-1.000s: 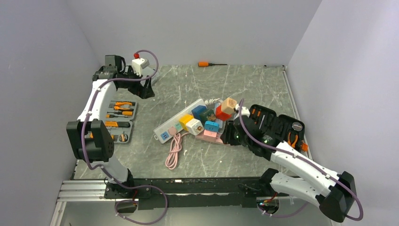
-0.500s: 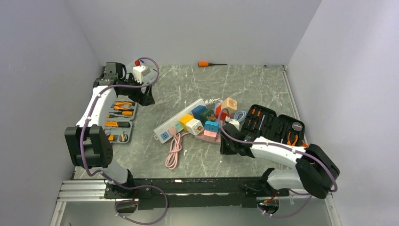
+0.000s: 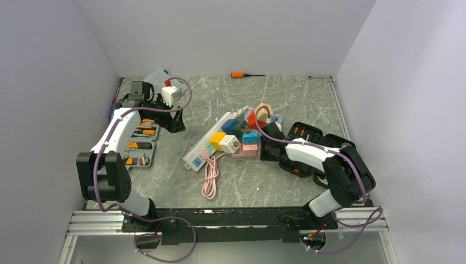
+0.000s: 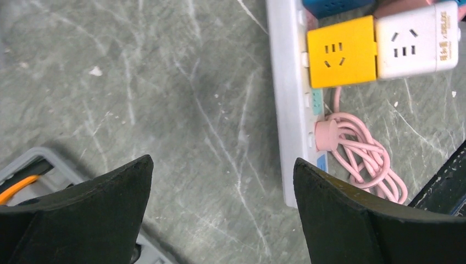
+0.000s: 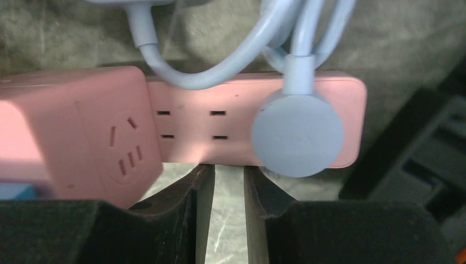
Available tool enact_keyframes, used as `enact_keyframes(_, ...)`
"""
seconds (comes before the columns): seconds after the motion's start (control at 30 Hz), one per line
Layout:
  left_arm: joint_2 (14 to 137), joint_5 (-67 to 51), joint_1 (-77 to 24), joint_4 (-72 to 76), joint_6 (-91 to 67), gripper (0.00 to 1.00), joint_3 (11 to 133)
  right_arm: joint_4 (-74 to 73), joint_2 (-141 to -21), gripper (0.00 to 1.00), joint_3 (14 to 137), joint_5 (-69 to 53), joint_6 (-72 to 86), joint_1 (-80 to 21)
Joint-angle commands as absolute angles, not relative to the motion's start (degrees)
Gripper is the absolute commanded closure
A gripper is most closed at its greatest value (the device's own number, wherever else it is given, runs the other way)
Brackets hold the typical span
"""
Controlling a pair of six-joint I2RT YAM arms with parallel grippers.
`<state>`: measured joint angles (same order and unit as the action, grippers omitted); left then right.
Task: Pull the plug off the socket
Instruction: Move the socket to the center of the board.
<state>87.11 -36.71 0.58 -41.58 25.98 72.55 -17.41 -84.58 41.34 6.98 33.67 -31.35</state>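
Only writing I can read is on the white cube adapter (image 4: 417,36) in the left wrist cam: looks like DELIXI, the rest is too small. Task item: the blue round plug (image 5: 297,133) sits in the pink strip (image 5: 220,115) near its right end in the right wrist cam, its cable running up out of frame. Right pincer (image 5: 228,171) is just below it, tips nearly together w/ a slim gap, grasping nothing. Left pincer (image 4: 222,165) is spread wide, empty, over bare surface (image 4: 165,82) beside the white strip (image 4: 288,110). Pink cube adapter (image 5: 82,132) is cut off at left.
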Motion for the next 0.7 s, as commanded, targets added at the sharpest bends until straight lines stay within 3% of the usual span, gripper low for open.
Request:
enact_keyframes(0.0, 85.64, -37.67, -3.11, -38.69, 25.71, 0.01, 70.62, -10.46, -90.45, 0.72, 49.54, 10.38, 28.78, -30.81)
enact_keyframes(0.23, 84.9, -38.76, -6.53, -38.56, 23.46, 0.01, 67.73, -9.19, -102.25, 0.72, 62.75, 9.97, 23.62, -28.57)
enact_keyframes(0.4, 83.13, -37.35, -8.51, -37.24, 22.77, 0.01, 63.97, -9.21, -98.97, 0.69, 62.45, 10.12, 23.15, -26.38)
enact_keyframes(0.53, 83.19, -38.14, -8.88, -36.85, 19.86, 0.01, 63.31, -7.4, -89.89, 0.59, 55.95, 11.12, 25.23, -28.02)
enact_keyframes(0.67, 83.38, -37.83, -8.88, -36.57, 17.5, 0.01, 63.26, -7.09, -77.62, 0.38, 49.94, 16.55, 26.98, -35.31)
